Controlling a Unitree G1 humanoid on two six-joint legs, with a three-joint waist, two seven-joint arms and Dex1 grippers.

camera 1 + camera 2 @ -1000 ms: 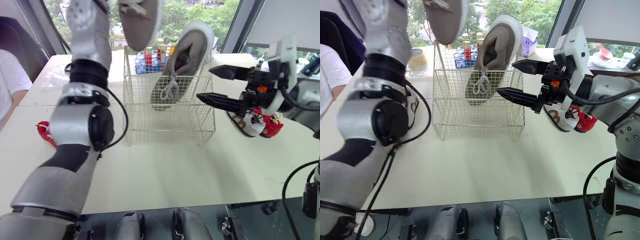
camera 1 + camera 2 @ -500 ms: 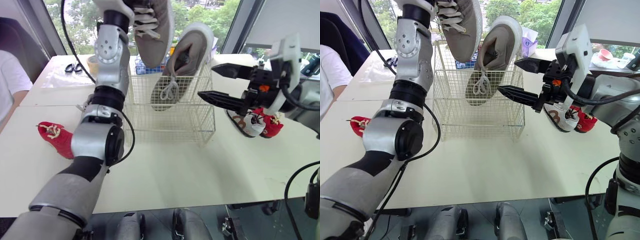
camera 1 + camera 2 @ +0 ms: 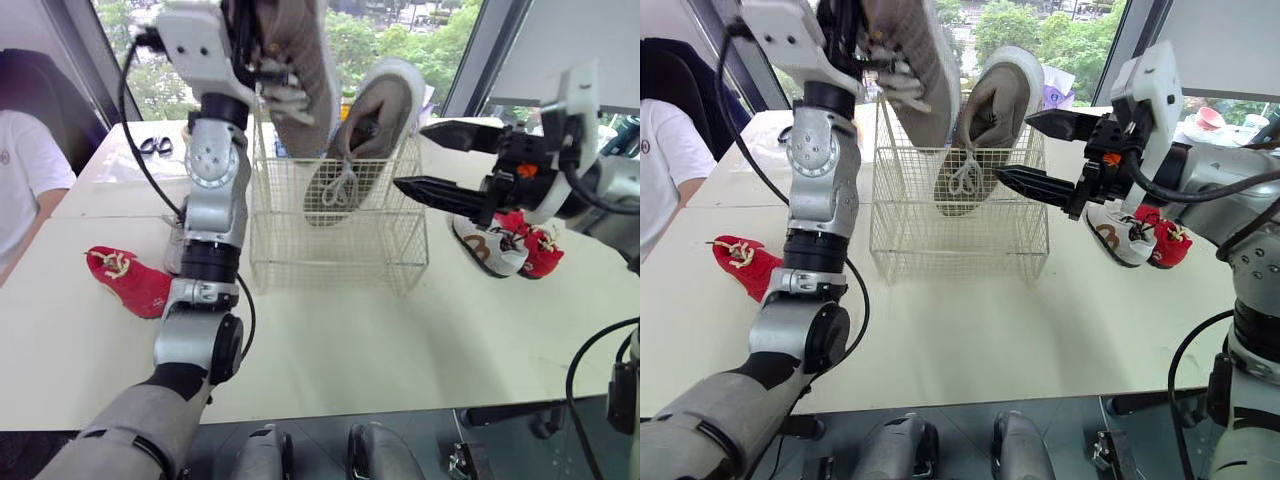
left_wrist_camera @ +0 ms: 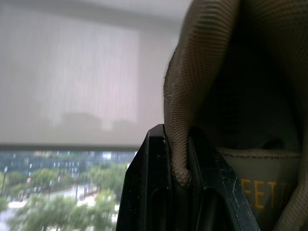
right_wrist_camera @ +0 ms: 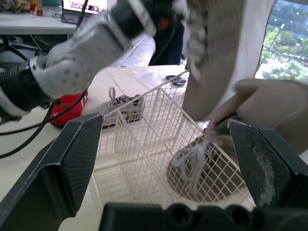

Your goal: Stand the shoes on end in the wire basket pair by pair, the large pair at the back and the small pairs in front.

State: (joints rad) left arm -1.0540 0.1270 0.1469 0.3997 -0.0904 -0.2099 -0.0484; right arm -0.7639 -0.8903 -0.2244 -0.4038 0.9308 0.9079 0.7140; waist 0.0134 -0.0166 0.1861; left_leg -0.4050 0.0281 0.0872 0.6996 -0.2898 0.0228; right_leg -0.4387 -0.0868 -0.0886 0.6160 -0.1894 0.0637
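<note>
- Head view: left gripper (image 3: 258, 45) clamps a grey shoe (image 3: 305, 75) over the wire basket (image 3: 330, 245) rim, beside the second grey shoe (image 3: 365, 140) standing inside. The top of the basket is open.
- Left wrist: fingers (image 4: 144, 192) pinch the shoe's collar.
- Right wrist: right gripper (image 5: 168, 154) spread wide, empty, near the basket's right edge.

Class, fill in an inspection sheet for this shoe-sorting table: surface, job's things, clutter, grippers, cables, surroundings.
Surface: cream table, wire basket standing mid-table.
Job's things: large grey shoe on end in the basket; second grey shoe held above it; red shoe at left; white shoe and second red shoe at right, all three on the table.
Clutter: scissors, far left.
Grippers: left gripper shut on the second grey shoe's collar; right gripper open beside the basket.
Cables: black cable looping off the left arm.
Surroundings: person in white seated at left; windows with trees.
</note>
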